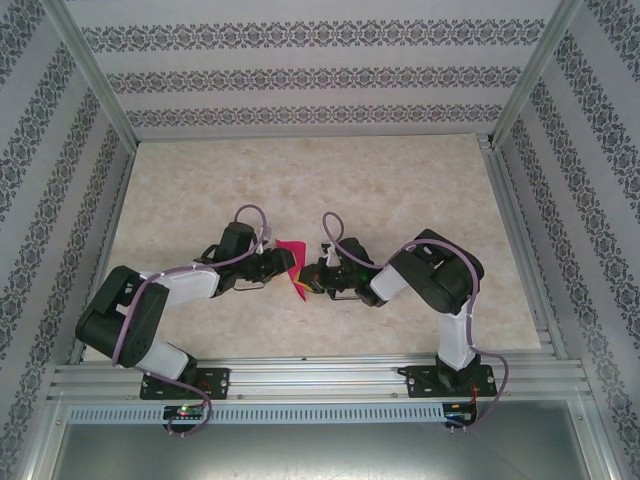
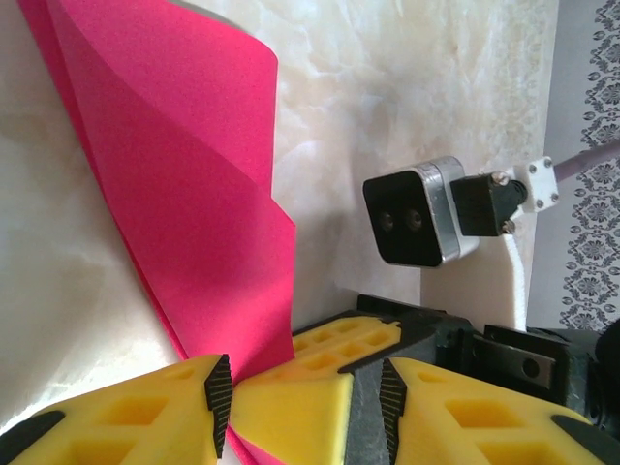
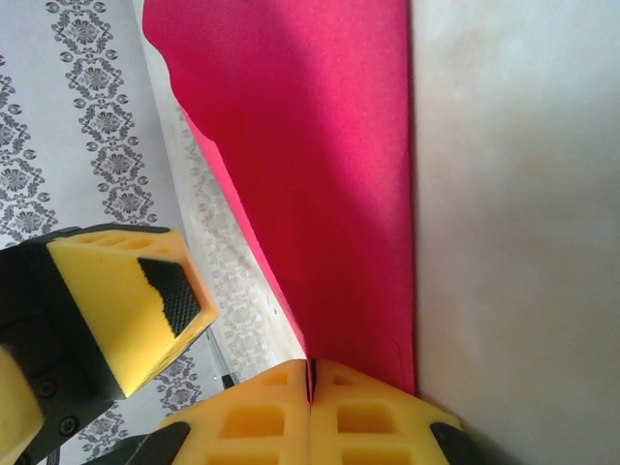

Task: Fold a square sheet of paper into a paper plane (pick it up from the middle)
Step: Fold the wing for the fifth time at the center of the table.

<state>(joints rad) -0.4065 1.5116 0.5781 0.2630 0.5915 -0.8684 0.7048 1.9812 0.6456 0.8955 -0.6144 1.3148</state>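
Pinching the lower edge of the square sheet of paper (image 3: 320, 174), my right pincer (image 3: 310, 387) is fully closed. Its two yellow tips press together and the magenta sheet rises straight out from between them. That clamp is plain from my right wrist. From there, too, one padded finger (image 3: 126, 281) of my left pincer sits off to the side of the closed tips, clear of the paper.

My left wrist gives what that view lacks. My left pincer (image 2: 305, 392) stands about half open and grips nothing. A yellow tip of the right pincer shows in the gap between its pads, and the sheet runs up from beside one pad, layered and creased on the diagonal. Beyond it, the camera (image 2: 417, 213) on my right wrist looks back.

From above, both pincers meet tip to tip over the middle of the worktop (image 1: 300, 180), with the sheet between them.
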